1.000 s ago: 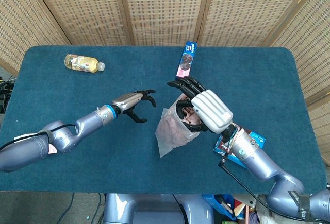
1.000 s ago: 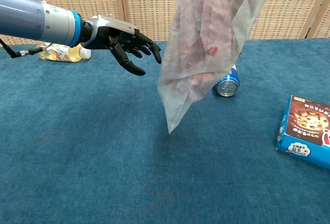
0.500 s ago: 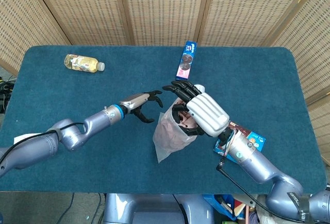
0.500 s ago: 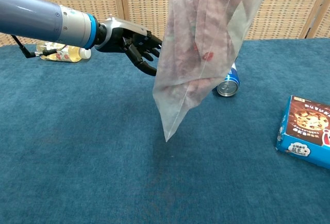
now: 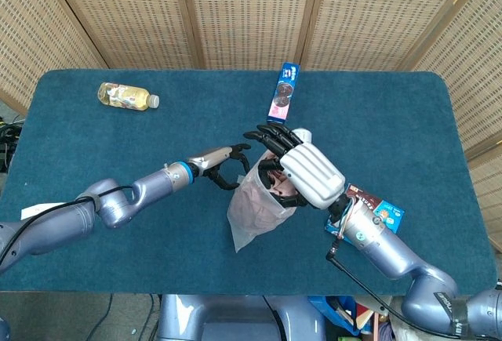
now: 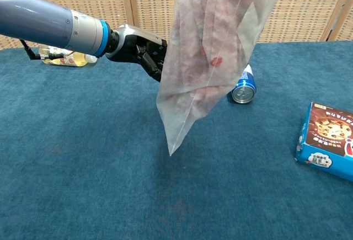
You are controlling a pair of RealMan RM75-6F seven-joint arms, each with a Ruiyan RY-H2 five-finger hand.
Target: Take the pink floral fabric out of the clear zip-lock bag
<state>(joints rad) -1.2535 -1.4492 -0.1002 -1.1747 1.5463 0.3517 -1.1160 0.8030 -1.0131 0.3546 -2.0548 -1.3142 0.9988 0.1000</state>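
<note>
A clear zip-lock bag (image 5: 255,208) (image 6: 212,52) hangs above the blue table with the pink floral fabric (image 6: 209,36) inside it. My right hand (image 5: 302,165) grips the bag at its top edge. Pink fabric (image 5: 286,192) shows at the bag's mouth under that hand. My left hand (image 5: 227,165) (image 6: 140,49) reaches in from the left with its fingers spread, right up against the bag's upper side; contact cannot be told. In the chest view the bag hides its fingertips.
A blue can (image 5: 284,90) (image 6: 242,88) lies on its side behind the bag. A blue box (image 5: 376,212) (image 6: 325,140) sits at the right, under my right forearm. A small bottle (image 5: 125,96) (image 6: 63,58) lies at the far left.
My left hand has moved right, from just left of the bag to its upper side. The bag has drifted slightly left in my right hand.
</note>
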